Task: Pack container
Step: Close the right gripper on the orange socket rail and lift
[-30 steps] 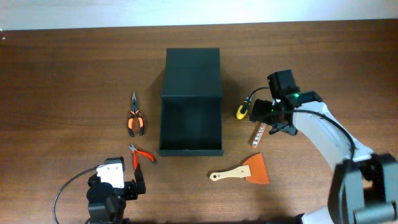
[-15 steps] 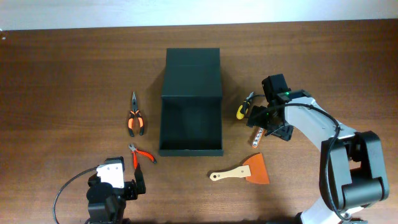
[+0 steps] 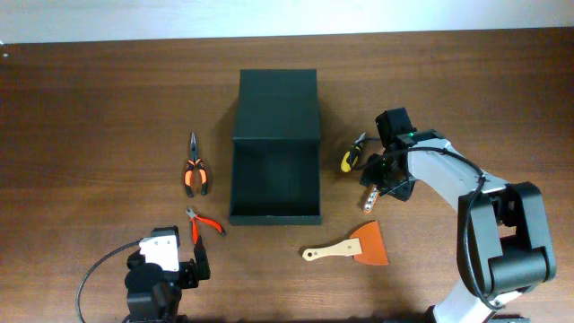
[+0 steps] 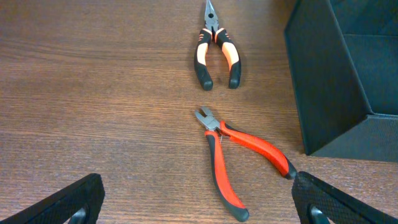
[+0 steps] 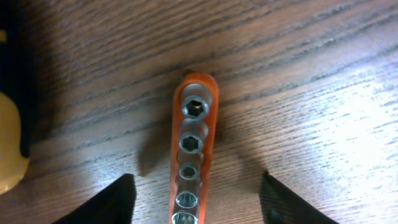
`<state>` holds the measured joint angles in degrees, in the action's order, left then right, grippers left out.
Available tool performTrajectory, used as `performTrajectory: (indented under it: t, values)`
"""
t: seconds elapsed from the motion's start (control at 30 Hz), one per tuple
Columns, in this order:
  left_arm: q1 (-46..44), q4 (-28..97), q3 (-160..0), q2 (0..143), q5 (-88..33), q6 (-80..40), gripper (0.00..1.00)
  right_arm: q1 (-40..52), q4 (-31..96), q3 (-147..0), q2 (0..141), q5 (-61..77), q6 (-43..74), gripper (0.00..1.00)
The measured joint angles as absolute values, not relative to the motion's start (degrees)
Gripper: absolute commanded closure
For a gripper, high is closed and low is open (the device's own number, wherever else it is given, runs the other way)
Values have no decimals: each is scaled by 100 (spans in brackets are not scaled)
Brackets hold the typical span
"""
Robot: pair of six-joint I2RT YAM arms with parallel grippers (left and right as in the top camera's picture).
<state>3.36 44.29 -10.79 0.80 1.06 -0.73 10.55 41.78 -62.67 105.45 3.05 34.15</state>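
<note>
- The left jaws stand as wide as they go and hold nothing. In the left wrist view their dark tips sit at the lower corners, with a red handle of the side cutters in view between them.
- The right jaws are partly open and straddle the socket rail (image 5: pixel 189 155). There is a gap on each side, so they grip nothing.
- The container (image 3: pixel 275 170) sits at mid-bench. It is a dark green, matte, rectangular box like cardboard, and its hinged flap is laid back flat toward 12 o'clock.
- Inside the container only its own dark floor and walls show.
- The socket rail is an orange strip with a rounded end, carrying a row of chrome hex sockets. It lies at 4 o'clock of the container.
- A screwdriver (image 3: pixel 350 157) with a rounded yellow and black handle lies just beside the rail, at 3 o'clock of the container.
- A scraper (image 3: pixel 350 248) lies flat at 5 o'clock. It has a pale wooden handle and a flared orange blade.
- Needle-nose pliers (image 4: pixel 216 46) with orange and black grips lie at 9 o'clock, their slim steel tips pointing to 12.
- Side cutters (image 4: pixel 233 155) with slim red handles lie at 8 o'clock, near the container's corner but apart from it.
- The bench is brown wood with a fine grain.
</note>
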Motion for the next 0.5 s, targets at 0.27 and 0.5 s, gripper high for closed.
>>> performTrajectory:
  t: [0.27, 0.5]
  values:
    - [336, 4429, -1079, 80, 106, -73, 1, 1055, 4174, -6270, 10549, 309, 3426, 63]
    - [336, 4429, -1079, 80, 106, -73, 1, 1055, 4174, -6270, 10549, 309, 3426, 74]
